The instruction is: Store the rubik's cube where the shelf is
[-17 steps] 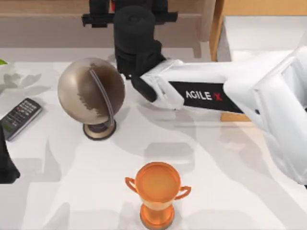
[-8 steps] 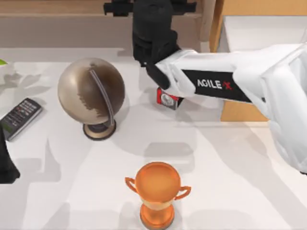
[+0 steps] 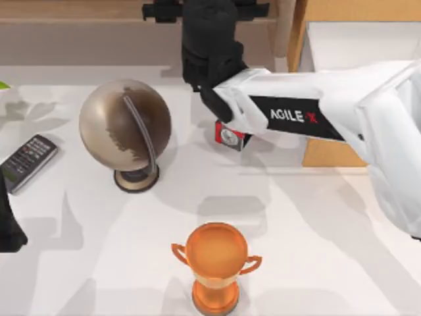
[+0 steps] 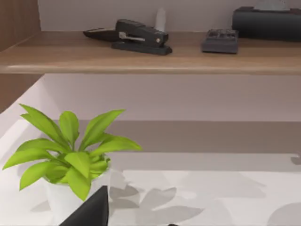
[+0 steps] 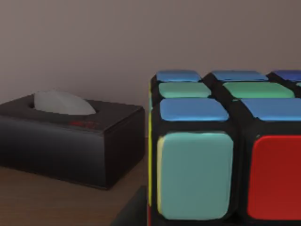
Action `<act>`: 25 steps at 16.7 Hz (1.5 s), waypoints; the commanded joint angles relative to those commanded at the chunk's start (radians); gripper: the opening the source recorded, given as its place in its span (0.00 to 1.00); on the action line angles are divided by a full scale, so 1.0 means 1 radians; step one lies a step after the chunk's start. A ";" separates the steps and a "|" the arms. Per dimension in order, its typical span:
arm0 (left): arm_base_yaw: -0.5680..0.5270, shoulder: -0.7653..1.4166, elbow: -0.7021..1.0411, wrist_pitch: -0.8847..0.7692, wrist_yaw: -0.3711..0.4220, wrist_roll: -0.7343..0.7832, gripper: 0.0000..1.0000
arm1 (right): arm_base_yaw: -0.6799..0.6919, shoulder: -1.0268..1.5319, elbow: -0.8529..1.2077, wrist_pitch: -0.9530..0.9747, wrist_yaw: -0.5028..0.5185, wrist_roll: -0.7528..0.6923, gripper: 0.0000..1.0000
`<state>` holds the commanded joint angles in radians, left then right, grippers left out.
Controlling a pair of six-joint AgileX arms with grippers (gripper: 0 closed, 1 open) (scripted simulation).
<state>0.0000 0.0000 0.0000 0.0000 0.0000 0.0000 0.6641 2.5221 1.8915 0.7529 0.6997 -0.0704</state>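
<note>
Placing step. Right hand (image 3: 209,8) is at top centre of the top view, over the shelf (image 3: 72,9). Cube (image 5: 225,150) sits on the shelf board beside a tissue box (image 5: 70,141); can't tell whether the fingers grip it. Next: free it and back out. Left arm parked at lower left.

The right arm (image 3: 316,118) stretches from the worktop's right edge toward its far edge, black wrist leading. The left arm (image 3: 8,227) sits parked at the left edge.
</note>
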 joint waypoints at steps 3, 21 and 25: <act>0.000 0.000 0.000 0.000 0.000 0.000 1.00 | 0.000 0.000 0.000 0.000 0.000 0.000 0.90; 0.000 0.000 0.000 0.000 0.000 0.000 1.00 | 0.018 -0.159 -0.255 0.285 -0.083 -0.154 1.00; 0.000 0.000 0.000 0.000 0.000 0.000 1.00 | 0.037 -0.305 -0.547 0.575 -0.181 -0.334 1.00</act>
<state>0.0000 0.0000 0.0000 0.0000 0.0000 0.0000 0.7008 2.2170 1.3449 1.3282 0.5186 -0.4048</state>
